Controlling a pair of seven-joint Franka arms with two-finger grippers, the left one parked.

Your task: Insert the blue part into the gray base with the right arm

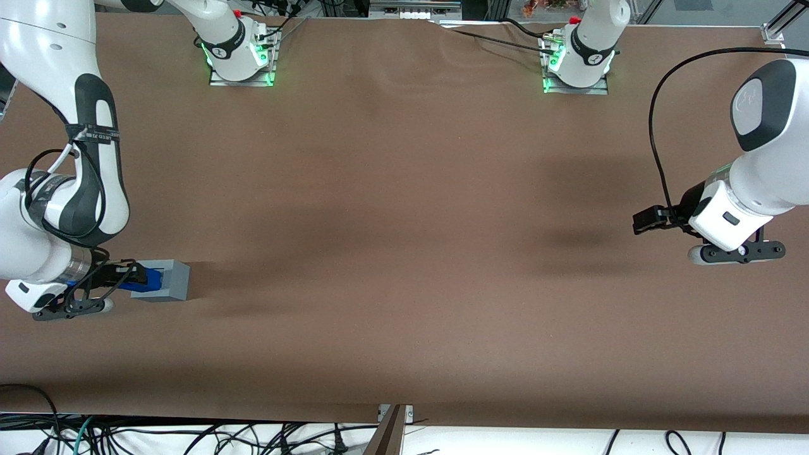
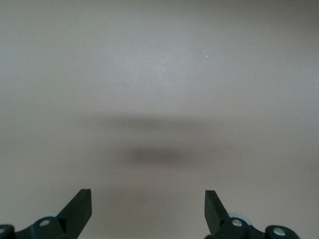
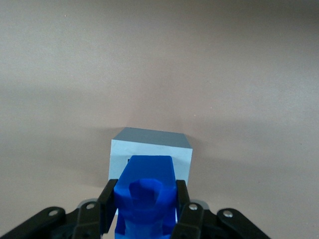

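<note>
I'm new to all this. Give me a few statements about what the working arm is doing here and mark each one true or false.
1. The gripper is shut on the blue part. True.
2. The blue part lies loose on the table. False: it is held between the gripper's fingers.
3. The gray base sits toward the working arm's end of the table. True.
4. The gray base is stacked on another block. False: it rests directly on the table.
5. The gripper is right at the gray base. True.

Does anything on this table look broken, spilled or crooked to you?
Nothing stands out. The end effector grips the blue part squarely over the gray base, which sits flat and undamaged at the working arm's end of the brown table.
</note>
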